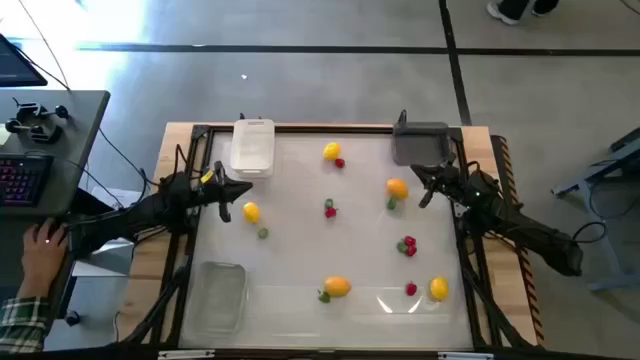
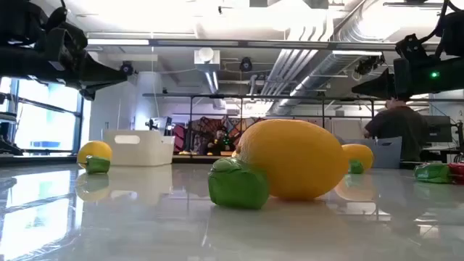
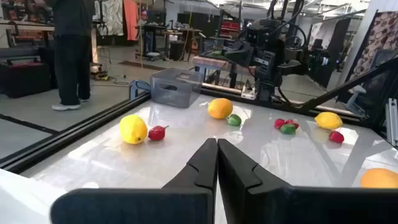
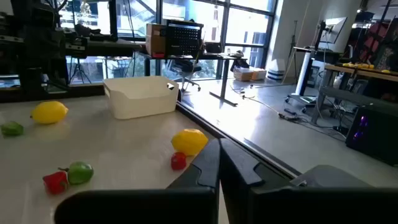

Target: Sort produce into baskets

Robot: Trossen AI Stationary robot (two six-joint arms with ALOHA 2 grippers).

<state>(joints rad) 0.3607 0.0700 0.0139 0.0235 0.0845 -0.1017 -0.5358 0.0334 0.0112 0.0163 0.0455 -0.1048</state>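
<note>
Three trays (image 1: pixel 252 146) sit at the table's edges, all without fruit; the fruit (image 1: pixel 331 152) lies scattered across the middle. Left gripper (image 1: pixel 243 190) and right gripper (image 1: pixel 428 196) hang above the table, both closed and empty. Round pieces may roll away if nudged by closed fingers, and small berries (image 1: pixel 408 245) beside green bits invite a mixed grab.

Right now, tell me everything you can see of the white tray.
The white tray is a shallow rectangular bin with rounded corners, apparently matte plastic. It sits upright at the table's far edge on the left arm's side, nothing visible inside it. In the right wrist view its rim dips in a notch. No fruit or arm touches it; a yellow fruit lies apart.
</note>
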